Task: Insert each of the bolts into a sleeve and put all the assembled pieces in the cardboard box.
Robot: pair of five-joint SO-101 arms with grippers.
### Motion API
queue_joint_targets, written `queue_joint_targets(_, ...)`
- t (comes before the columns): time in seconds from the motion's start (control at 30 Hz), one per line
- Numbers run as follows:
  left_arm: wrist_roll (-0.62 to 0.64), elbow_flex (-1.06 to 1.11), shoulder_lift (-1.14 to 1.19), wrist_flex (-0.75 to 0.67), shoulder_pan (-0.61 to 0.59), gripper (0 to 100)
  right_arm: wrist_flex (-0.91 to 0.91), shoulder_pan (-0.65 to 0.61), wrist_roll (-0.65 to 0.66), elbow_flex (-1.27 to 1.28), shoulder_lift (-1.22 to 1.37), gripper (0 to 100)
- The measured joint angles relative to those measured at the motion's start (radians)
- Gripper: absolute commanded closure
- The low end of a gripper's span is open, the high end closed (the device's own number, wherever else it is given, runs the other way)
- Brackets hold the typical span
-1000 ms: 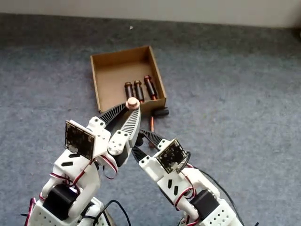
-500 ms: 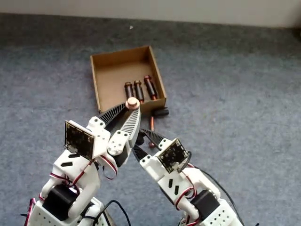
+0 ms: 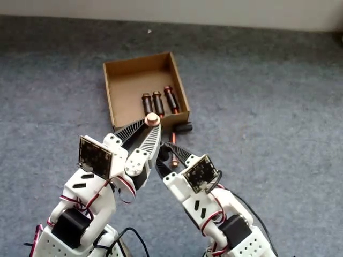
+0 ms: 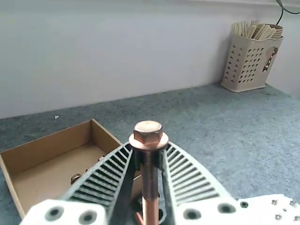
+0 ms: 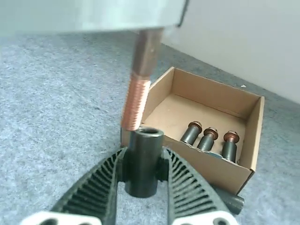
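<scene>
While left claw (image 4: 149, 151) pinches a bolt (image 4: 148, 133), right claw (image 5: 143, 158) clamps a sleeve (image 5: 144, 140), bolt tip near its mouth

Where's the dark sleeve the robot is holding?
In the right wrist view the sleeve stands upright in the right gripper, its open top at the threaded tip of the bolt held by the left gripper, near the cardboard box.

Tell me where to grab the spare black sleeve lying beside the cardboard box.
Probably mid-length, straight down from above, pinching across its round body: the sleeve lies flat on the carpet, close along the cardboard box, so sideways approaches look blocked.
</scene>
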Motion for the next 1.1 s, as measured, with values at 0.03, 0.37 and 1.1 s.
queue_joint_targets(0.03,0.000,0.002,0.000,0.000,0.000,99,0.000,0.003,0.000,-0.008,0.000,99.3)
queue_joint_targets(0.37,0.000,0.002,0.000,0.000,0.000,99,0.000,-0.011,0.003,-0.040,0.000,99.3)
queue_joint_targets(1.1,0.000,-0.055,0.000,0.002,0.000,99,0.000,-0.075,0.003,-0.041,-0.003,99.3)
